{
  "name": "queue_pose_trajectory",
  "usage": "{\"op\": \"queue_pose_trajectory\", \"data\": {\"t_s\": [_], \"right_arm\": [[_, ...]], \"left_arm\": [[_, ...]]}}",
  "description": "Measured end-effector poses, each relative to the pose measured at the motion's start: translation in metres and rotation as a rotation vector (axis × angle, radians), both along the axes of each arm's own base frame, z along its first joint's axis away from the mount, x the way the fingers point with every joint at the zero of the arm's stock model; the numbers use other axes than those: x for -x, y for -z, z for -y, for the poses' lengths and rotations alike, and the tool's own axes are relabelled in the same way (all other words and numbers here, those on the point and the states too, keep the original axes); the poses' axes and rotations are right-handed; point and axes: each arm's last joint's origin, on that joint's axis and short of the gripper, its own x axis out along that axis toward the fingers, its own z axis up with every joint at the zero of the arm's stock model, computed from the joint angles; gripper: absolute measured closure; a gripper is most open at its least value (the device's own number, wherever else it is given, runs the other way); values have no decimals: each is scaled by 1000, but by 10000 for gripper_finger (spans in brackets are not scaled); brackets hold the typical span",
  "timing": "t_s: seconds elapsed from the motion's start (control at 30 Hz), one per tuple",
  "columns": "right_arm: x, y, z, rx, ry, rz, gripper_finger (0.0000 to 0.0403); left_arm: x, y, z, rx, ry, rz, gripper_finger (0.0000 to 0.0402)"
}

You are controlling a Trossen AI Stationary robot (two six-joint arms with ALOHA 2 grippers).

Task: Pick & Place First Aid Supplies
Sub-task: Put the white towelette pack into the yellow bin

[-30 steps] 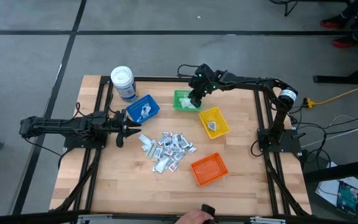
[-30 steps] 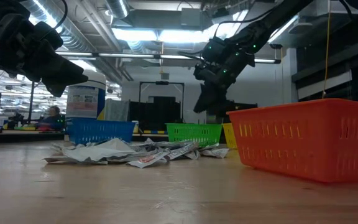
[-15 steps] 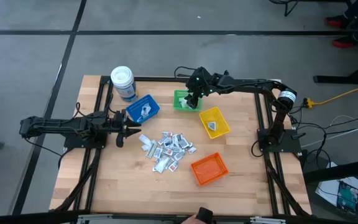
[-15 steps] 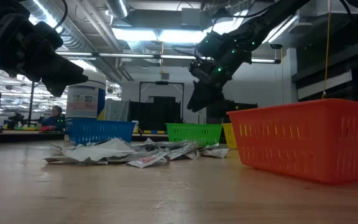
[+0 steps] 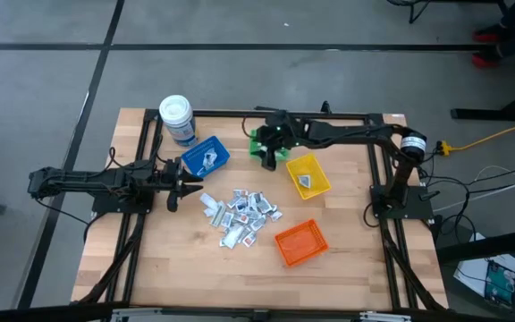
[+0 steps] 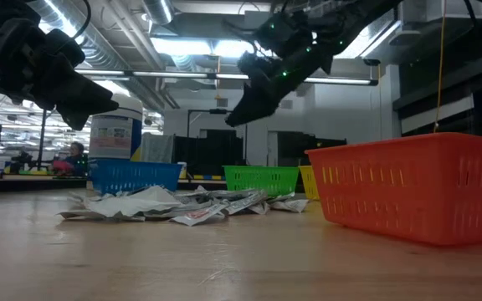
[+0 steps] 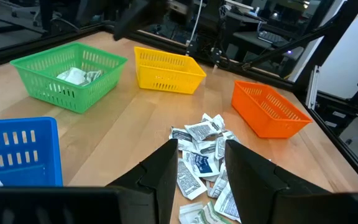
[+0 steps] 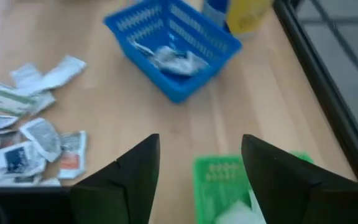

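The first aid supplies (image 5: 242, 215) lie in a loose heap of small flat packets on the table's middle. They show too in the left wrist view (image 7: 204, 149) and the right wrist view (image 8: 23, 137). My left gripper (image 5: 195, 188) hovers open at the heap's left side, with nothing between its fingers (image 7: 166, 171). My right gripper (image 8: 201, 168) stands open in the air above the green bin (image 8: 225, 177), also empty. A white packet (image 8: 244, 211) lies in that bin. More packets lie in the blue bin (image 5: 206, 156) and the yellow bin (image 5: 308, 175).
An orange bin (image 5: 300, 243) stands near the front right of the heap. A white-lidded round jar (image 5: 177, 118) with a blue label stands at the far left, behind the blue bin. Bare wood lies along the table's near edge.
My right gripper has risen from just over the green bin and swung toward the table's left. It has tipped from pointing steeply down to a flatter slant. The left arm and the heap have kept still.
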Motion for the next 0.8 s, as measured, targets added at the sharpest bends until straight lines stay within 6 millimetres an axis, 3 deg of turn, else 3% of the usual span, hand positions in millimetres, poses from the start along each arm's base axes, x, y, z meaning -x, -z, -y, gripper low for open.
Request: {"op": "queue_pose_trajectory", "data": {"t_s": [0.43,0.8], "right_arm": [[-13,4,-74,-5,-196,-52,177],[-8,12,-131,-10,-351,-172,177]], "left_arm": [[0,0,0,0,0,0,274],[0,0,0,0,0,0,274]]}}
